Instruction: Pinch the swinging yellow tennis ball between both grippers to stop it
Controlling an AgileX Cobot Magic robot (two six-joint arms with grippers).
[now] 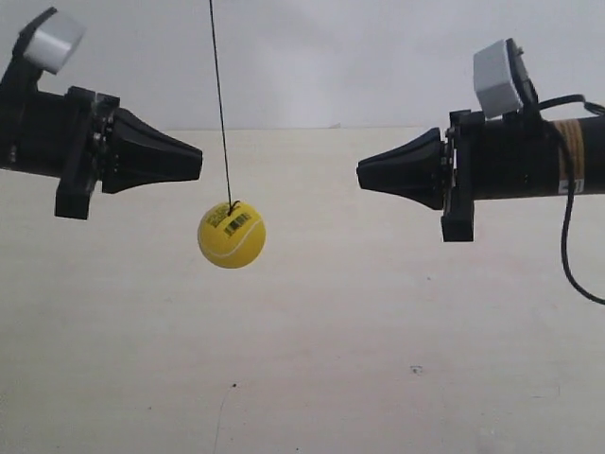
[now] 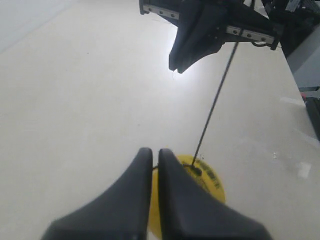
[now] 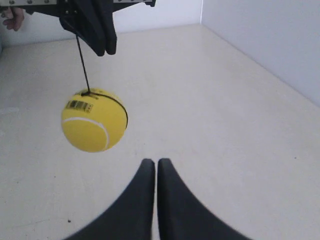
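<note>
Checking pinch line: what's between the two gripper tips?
Exterior view: only the string crosses the gap between left gripper and right gripper. The yellow tennis ball hangs below that line, nearer the left gripper.

Beneath me lies a pale cream table (image 1: 378,312) with a flat, matte top. Its far edge meets a plain whitish wall (image 1: 331,57), and my right wrist view shows that wall turning a corner (image 3: 201,23), so the top is walled on two sides. On the top I can make out small marks: a dark speck (image 1: 416,370) toward the exterior view's right, a second speck (image 1: 234,385) nearer the middle with a faint scratch (image 1: 222,421) just below it, and, in my left wrist view, a bright glare patch (image 2: 165,80) and whitish smudges (image 2: 302,170) near one edge.
</note>
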